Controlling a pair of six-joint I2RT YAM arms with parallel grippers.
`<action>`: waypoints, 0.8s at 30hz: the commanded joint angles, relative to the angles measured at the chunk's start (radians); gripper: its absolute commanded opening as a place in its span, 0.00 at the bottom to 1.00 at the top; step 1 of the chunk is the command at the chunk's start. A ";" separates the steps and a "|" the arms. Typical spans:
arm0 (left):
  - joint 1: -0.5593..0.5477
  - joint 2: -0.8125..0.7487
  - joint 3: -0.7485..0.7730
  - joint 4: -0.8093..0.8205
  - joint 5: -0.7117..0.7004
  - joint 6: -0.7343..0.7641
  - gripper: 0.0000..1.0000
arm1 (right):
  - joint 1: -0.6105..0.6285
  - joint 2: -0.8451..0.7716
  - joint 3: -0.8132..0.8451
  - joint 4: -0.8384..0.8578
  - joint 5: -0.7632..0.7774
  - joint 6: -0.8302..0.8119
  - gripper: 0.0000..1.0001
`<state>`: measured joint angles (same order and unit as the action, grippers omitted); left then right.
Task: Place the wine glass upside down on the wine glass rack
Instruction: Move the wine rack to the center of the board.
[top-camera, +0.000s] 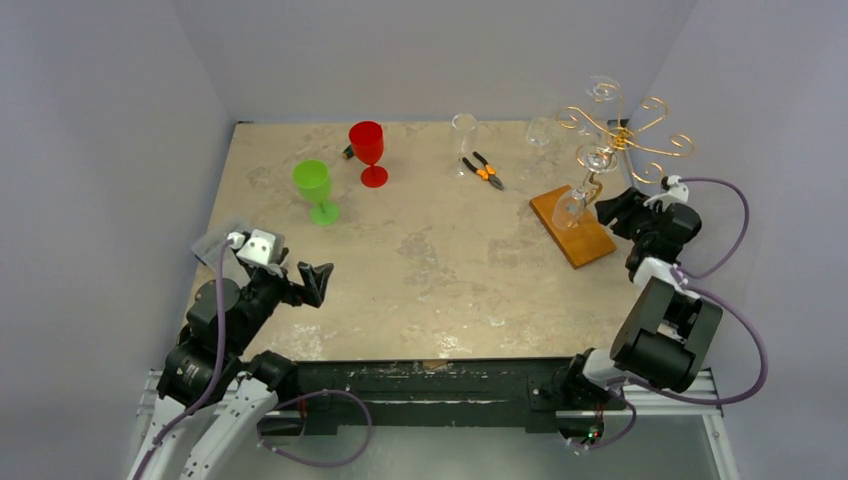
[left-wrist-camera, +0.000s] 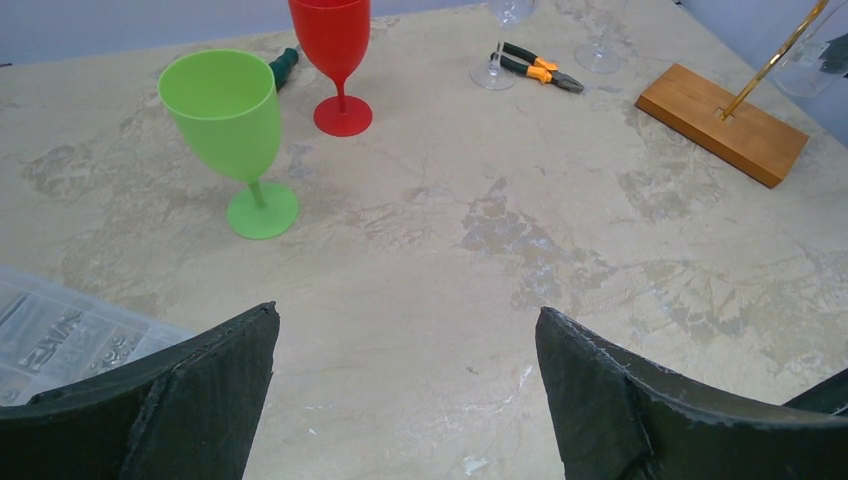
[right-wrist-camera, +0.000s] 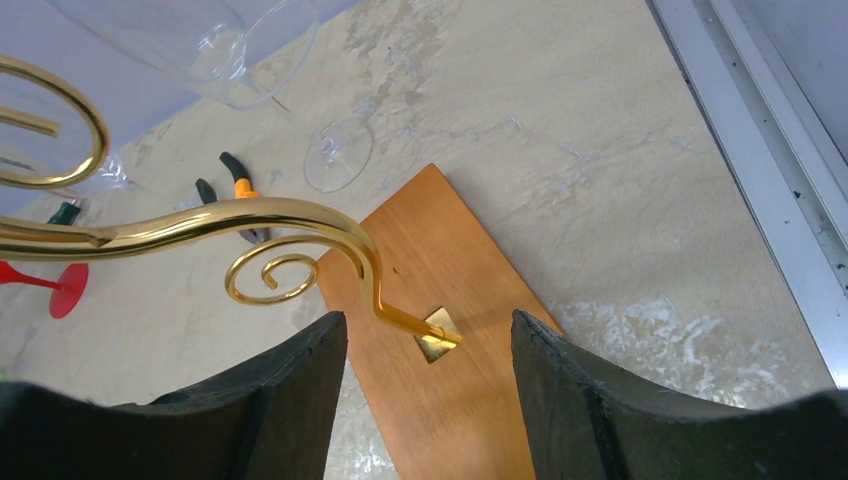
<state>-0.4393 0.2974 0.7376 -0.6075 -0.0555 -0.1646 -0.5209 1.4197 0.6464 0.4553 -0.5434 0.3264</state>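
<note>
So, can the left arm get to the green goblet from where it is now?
Probably yes. The left gripper is open and faces the green goblet, with only bare table between them. The red goblet stands behind it, apart, so it should not block the approach.

Probably a robotics lab test cell: plain pale-grey panel walls (top-camera: 100, 120) enclose three sides of a beige marble-patterned tabletop (top-camera: 430, 260). Along the tabletop's near edge, a dark, scuffed beam (top-camera: 712, 378) runs beside looping purple cables (top-camera: 747, 215).
</note>
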 joint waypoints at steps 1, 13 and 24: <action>0.006 -0.011 -0.004 0.044 0.017 -0.004 0.96 | -0.025 -0.079 0.025 -0.099 -0.059 0.000 0.60; 0.006 -0.029 -0.006 0.048 0.041 -0.009 0.96 | -0.030 -0.298 0.015 -0.562 0.070 0.113 0.63; 0.006 -0.037 -0.007 0.050 0.042 -0.010 0.96 | -0.031 -0.502 0.084 -0.896 0.124 0.057 0.68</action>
<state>-0.4385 0.2661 0.7376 -0.5999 -0.0250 -0.1650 -0.5457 0.9642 0.6563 -0.2611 -0.4530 0.4278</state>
